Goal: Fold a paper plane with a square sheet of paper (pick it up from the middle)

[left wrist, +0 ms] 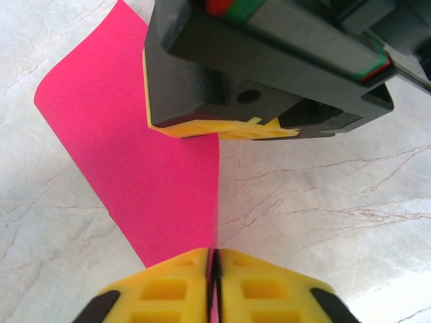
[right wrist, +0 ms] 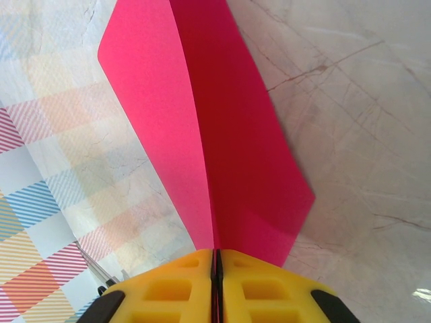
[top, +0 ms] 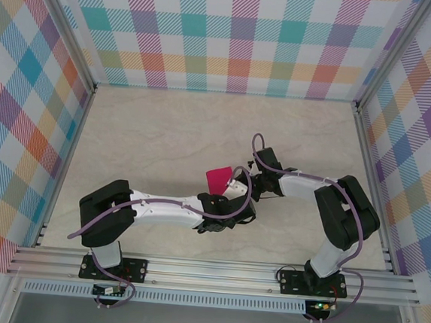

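Note:
The square sheet of paper (top: 218, 180) is magenta-pink and is held above the marble table near the middle, folded along a centre crease. In the left wrist view my left gripper (left wrist: 214, 259) is shut on the lower edge of the paper (left wrist: 135, 148). The right gripper's black body and yellow fingertips (left wrist: 222, 128) clamp the same sheet further up. In the right wrist view my right gripper (right wrist: 215, 259) is shut on the crease, and the two flaps of the paper (right wrist: 222, 134) spread away from it in a V.
The marble tabletop (top: 166, 127) is bare around the arms. Checked plaid walls (top: 234, 35) close off the back and both sides. An aluminium rail (top: 213, 271) runs along the near edge, where both arm bases are bolted.

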Robot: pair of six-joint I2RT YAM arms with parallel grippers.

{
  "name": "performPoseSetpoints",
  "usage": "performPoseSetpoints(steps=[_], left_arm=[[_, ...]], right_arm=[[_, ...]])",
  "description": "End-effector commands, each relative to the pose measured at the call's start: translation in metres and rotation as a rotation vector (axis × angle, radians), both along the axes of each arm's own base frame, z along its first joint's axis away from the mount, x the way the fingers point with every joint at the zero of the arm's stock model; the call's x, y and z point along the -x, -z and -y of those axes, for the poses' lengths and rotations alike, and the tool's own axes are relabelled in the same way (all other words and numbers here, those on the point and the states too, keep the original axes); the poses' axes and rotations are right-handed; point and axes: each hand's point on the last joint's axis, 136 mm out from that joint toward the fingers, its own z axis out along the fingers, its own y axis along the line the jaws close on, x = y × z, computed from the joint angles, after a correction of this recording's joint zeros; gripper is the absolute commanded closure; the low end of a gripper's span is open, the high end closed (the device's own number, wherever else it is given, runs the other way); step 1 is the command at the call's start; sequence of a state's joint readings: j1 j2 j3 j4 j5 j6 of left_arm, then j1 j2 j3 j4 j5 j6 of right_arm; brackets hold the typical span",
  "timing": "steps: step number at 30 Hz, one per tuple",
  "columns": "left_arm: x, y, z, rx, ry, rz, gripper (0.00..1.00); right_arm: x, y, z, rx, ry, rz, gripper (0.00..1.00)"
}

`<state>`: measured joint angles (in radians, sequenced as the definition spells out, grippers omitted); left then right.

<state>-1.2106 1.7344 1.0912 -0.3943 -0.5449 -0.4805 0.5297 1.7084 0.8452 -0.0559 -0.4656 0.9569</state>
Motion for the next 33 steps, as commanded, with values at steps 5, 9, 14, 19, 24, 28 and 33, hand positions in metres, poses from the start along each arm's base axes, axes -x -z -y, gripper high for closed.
performPoseSetpoints(steps=[5,9,14,19,24,28,33], left_arm=[[0.002,-0.017,-0.007,0.006,0.020,0.023,1.00],[0.007,-0.017,-0.012,0.107,0.046,-0.047,1.00],[0.013,-0.015,-0.021,0.239,0.106,-0.159,1.00],[0.017,-0.006,-0.032,0.285,0.143,-0.252,1.00],[0.018,-0.001,-0.028,0.319,0.173,-0.321,1.00],[0.015,0.006,-0.026,0.310,0.167,-0.349,1.00],[0.012,0.011,-0.025,0.316,0.161,-0.377,1.00]], right_arm=[[0.003,0.001,0.009,0.024,-0.014,-0.001,0.83],[-0.002,-0.015,0.023,0.044,-0.017,0.063,0.75],[-0.010,-0.037,0.032,0.078,-0.051,0.152,0.70],[-0.016,-0.047,0.012,-0.018,-0.116,0.177,0.78],[-0.020,-0.043,-0.005,-0.068,-0.165,0.151,0.81],[-0.021,-0.031,-0.013,-0.042,-0.200,0.113,0.82],[-0.022,-0.015,-0.019,-0.010,-0.226,0.085,0.82]])
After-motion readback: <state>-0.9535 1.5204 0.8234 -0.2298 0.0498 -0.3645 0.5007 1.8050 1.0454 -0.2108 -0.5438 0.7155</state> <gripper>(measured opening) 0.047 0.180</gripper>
